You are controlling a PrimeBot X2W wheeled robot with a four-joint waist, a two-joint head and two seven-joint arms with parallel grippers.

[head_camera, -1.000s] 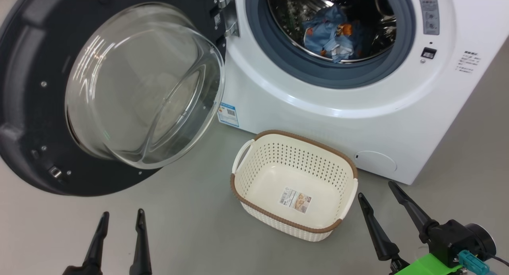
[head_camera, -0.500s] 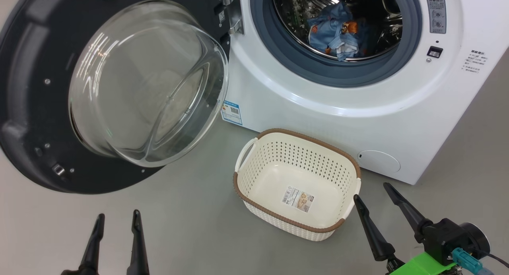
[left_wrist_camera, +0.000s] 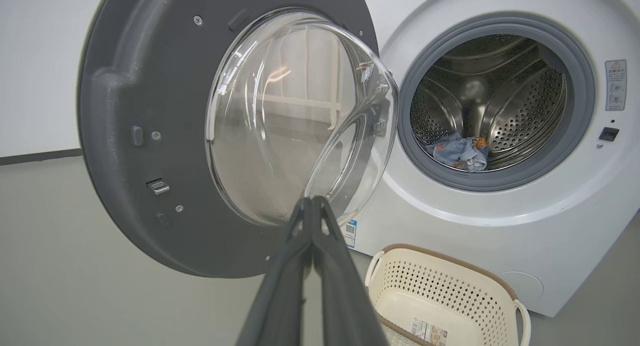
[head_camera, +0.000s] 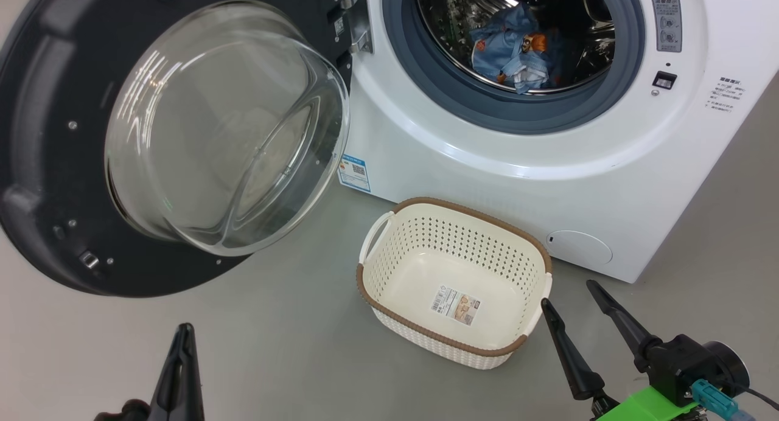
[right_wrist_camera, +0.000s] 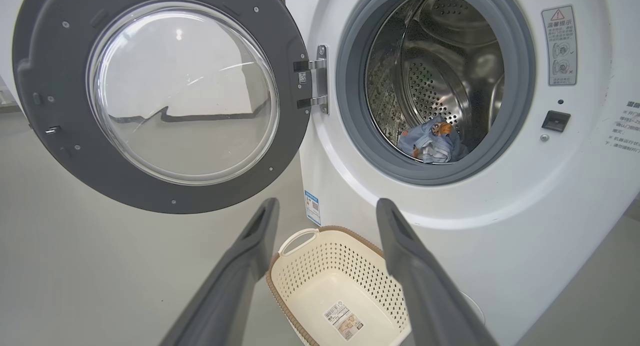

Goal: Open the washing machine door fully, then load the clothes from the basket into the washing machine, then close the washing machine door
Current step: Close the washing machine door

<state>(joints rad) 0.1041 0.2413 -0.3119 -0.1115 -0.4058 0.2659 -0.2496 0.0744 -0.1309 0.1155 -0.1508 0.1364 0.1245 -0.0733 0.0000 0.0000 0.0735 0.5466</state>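
Note:
The white washing machine stands with its round black-rimmed door swung wide to the left, glass bowl bulging outward. The light-blue printed clothes lie inside the steel drum, also seen as clothes and clothes. The cream basket sits on the floor before the machine, holding nothing but its label. My left gripper is at the lower left, shut on nothing, its fingers pressed together. My right gripper hovers open just right of the basket, fingers spread.
Grey floor stretches around the basket and under the open door. A round white service flap and a blue sticker mark the machine's lower front. A pale wall rises behind the door.
My left gripper's fingers have closed together on nothing. The head camera shifted slightly early on; the right gripper, basket, door and clothes stay put.

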